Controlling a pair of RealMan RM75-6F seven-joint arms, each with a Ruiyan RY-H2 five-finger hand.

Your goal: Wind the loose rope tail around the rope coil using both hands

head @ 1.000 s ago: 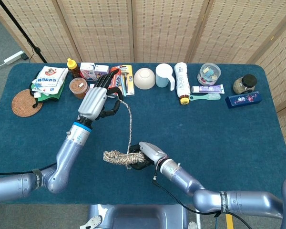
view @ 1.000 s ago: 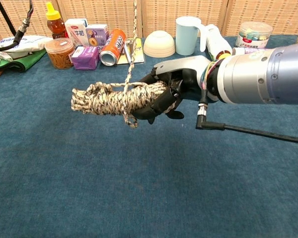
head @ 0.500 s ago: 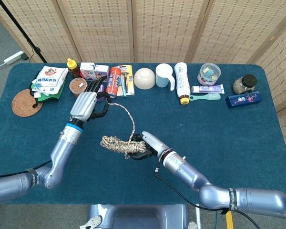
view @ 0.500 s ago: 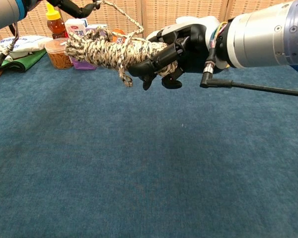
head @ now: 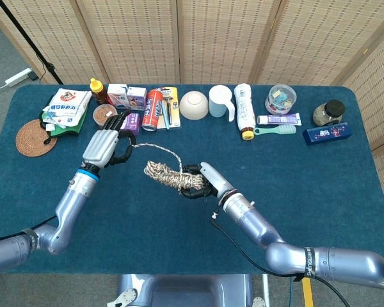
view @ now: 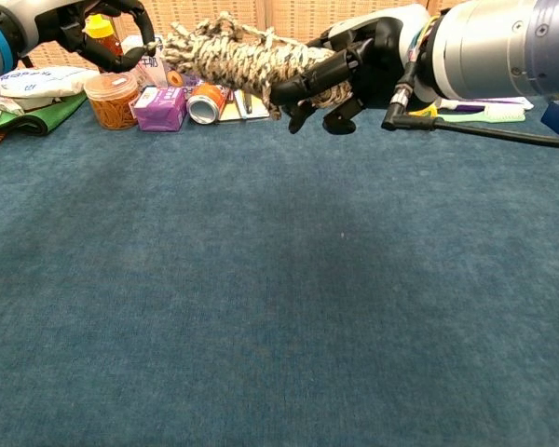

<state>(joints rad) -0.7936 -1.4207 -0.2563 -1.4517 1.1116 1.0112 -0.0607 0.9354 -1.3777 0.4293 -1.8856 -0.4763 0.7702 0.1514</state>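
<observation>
A rope coil (head: 167, 175) hangs above the blue table (head: 307, 185), gripped at one end by the right hand (head: 197, 181); just left of the coil, the left hand (head: 107, 144) pinches the slack rope tail (head: 155, 148). Too much pull could loosen finished wraps.

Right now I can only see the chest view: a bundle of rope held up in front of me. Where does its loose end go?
Observer: In the head view, the loose tail arcs left from the rope coil to the left robot hand, which holds its end.
Operator: What is hidden behind the right robot hand?
Observer: A white bowl and a pale blue mug stand side by side in the row of things at the back of the table.
Operator: Is there anything further right?
Observer: Yes, a jar with a dark lid stands near the far right corner.
</observation>
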